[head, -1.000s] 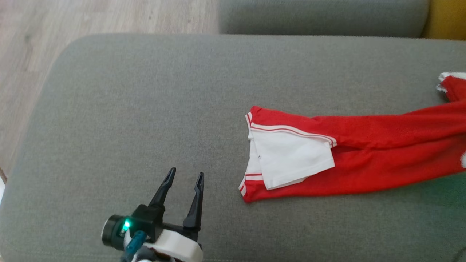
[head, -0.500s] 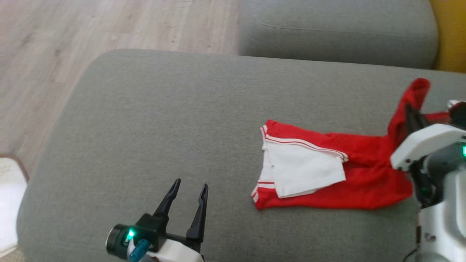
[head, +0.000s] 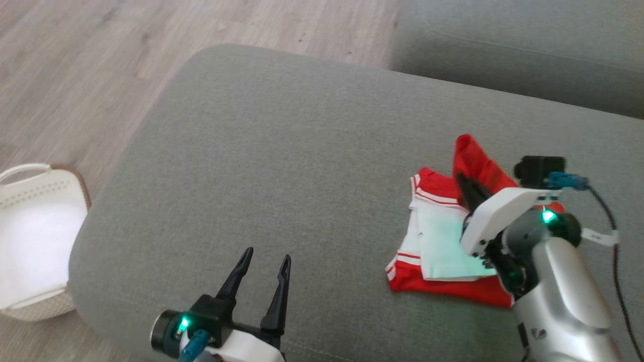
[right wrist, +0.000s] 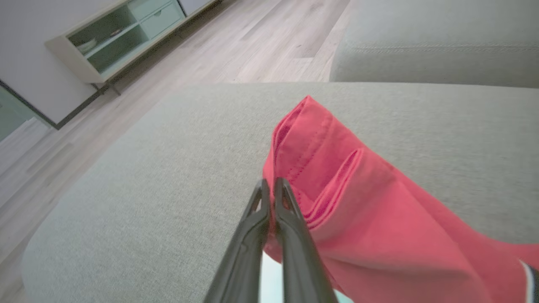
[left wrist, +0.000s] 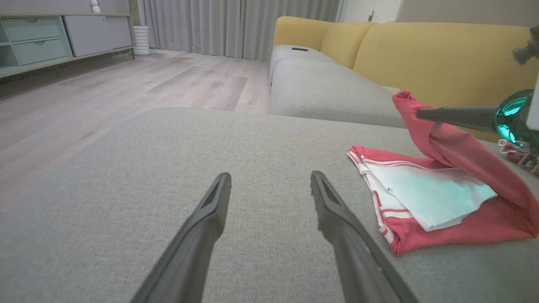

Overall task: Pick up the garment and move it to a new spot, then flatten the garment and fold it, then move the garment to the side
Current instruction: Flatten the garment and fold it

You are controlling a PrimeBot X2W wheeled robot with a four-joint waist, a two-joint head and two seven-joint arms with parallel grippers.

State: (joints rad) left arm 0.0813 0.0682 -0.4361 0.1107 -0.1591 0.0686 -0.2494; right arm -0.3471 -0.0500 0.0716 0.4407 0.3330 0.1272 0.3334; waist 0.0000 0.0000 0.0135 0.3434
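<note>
While the left gripper point(head: 267, 254) hangs low over the near part of the grey seat cushion point(head: 282, 141), its two dark fingers spread as wide as they go with nothing between them, I note the right gripper point(head: 460, 180) pinched fully together on an edge of the red garment point(head: 443, 292).

Right wrist view: the fingers point(right wrist: 294, 235) meet at the tips with red cloth caught at them. A stitched, hemmed fold stands up just beyond.

Left wrist view: the held edge is lifted clear of the cushion and drapes back down to the rest of the garment point(left wrist: 454, 219). That rest lies on the right half of the cushion. A white panel point(head: 443, 246) with red-and-white striped trim faces up on the lying part, on the side toward the left gripper.

The left gripper is well apart from the garment and is not touching it.

Surroundings: a white perforated basket point(head: 30, 236) stands on the wood floor point(head: 75, 60) off the cushion's left side. A second grey seat point(head: 503, 45) lies behind the cushion. The left wrist view adds a yellow backrest point(left wrist: 442, 54) and a low sideboard point(left wrist: 42, 38) by the far wall.
</note>
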